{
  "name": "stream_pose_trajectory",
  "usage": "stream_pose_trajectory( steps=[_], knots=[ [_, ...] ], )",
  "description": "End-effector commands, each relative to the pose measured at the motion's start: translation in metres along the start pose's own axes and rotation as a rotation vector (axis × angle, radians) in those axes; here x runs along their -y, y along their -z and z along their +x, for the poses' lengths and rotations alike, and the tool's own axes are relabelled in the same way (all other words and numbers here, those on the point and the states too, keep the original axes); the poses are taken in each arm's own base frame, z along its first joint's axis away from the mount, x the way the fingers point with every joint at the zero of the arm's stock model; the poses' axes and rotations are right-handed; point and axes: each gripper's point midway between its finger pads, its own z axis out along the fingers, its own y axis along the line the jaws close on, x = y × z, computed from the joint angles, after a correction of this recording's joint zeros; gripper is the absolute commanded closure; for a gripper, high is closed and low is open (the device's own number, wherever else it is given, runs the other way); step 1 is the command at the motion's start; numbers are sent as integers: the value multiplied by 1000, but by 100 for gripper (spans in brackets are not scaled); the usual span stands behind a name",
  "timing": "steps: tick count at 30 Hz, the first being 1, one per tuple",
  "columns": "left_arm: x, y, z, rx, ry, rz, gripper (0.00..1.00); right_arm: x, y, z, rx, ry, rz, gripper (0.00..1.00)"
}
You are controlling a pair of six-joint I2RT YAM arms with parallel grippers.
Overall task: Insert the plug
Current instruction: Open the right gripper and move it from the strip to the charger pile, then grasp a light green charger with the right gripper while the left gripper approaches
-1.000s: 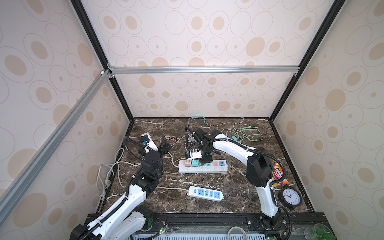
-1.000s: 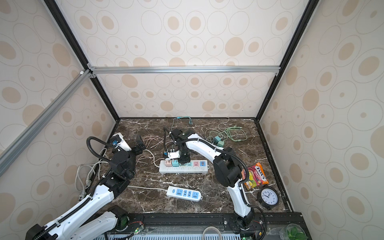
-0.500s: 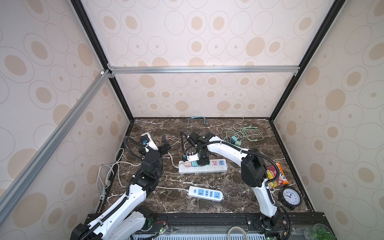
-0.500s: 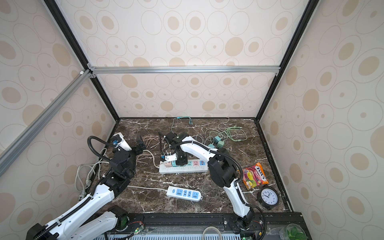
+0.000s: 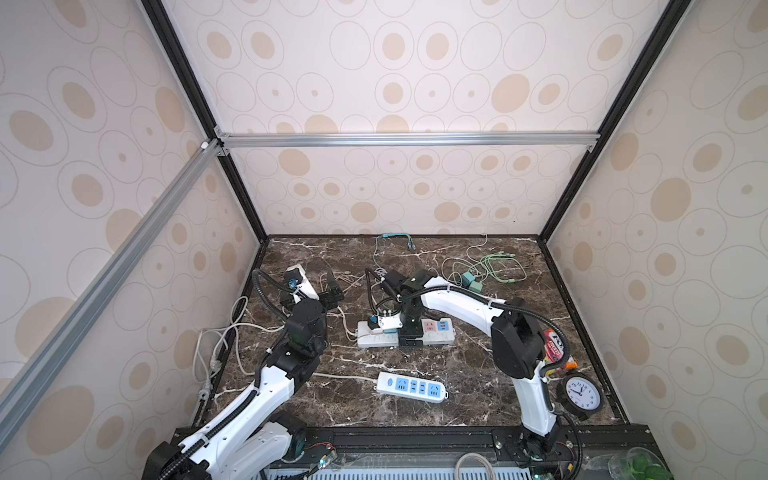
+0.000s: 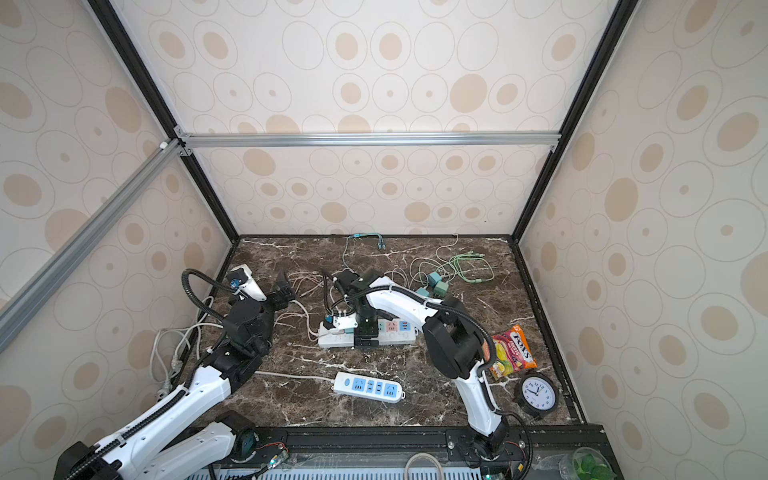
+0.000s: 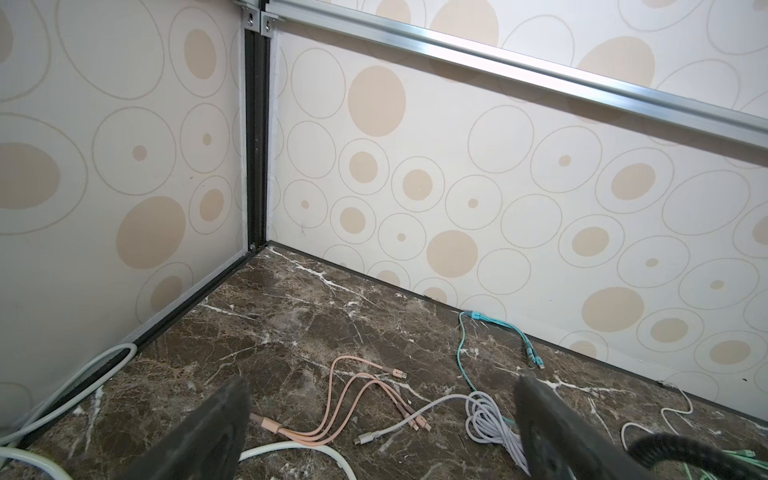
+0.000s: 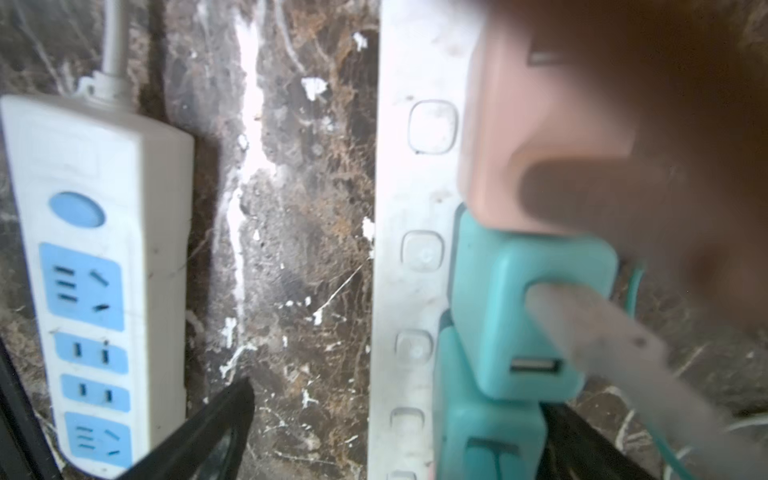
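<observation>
Enclosed robot test cell, aluminium profile frame point(image 5: 407, 139) at 12 o'clock, patterned wall panels point(image 5: 374, 83), marble-look tabletop point(image 5: 478, 374), black mounting rail point(image 5: 415, 436) at 6 o'clock

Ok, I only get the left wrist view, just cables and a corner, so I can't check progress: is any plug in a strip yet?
Observer: Yes. The right wrist view shows two teal plugs and a pink plug seated on the white strip.
Operator: Is the right hand gripping one?
Observer: No, the right hand is open, jaws wide apart, astride the strip.
Operator: Any other strip?
Observer: A second strip, its blue sockets bare, lies nearer the robot's base.
</observation>
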Motion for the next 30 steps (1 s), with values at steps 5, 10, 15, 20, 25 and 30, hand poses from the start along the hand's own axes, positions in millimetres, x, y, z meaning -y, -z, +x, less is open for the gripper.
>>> stream_pose_trajectory(
  steps=[5,10,15,20,25,30],
  knots=[
    [15,-11,-6,-24,-14,28,2,-7,21,46,-15,-92,-3,0],
    [29,-20,2,-63,-30,64,2,-14,42,65,68,-162,-58,0],
    [40,-31,9,-109,-33,76,2,29,67,88,286,-423,86,0],
    [61,-41,21,-165,-16,122,2,108,100,138,537,-957,431,0],
    [100,-41,41,-225,-114,172,2,135,107,200,626,-1436,490,1],
    [141,-36,61,-253,-199,241,2,137,74,256,509,-1828,406,8]
  ],
)
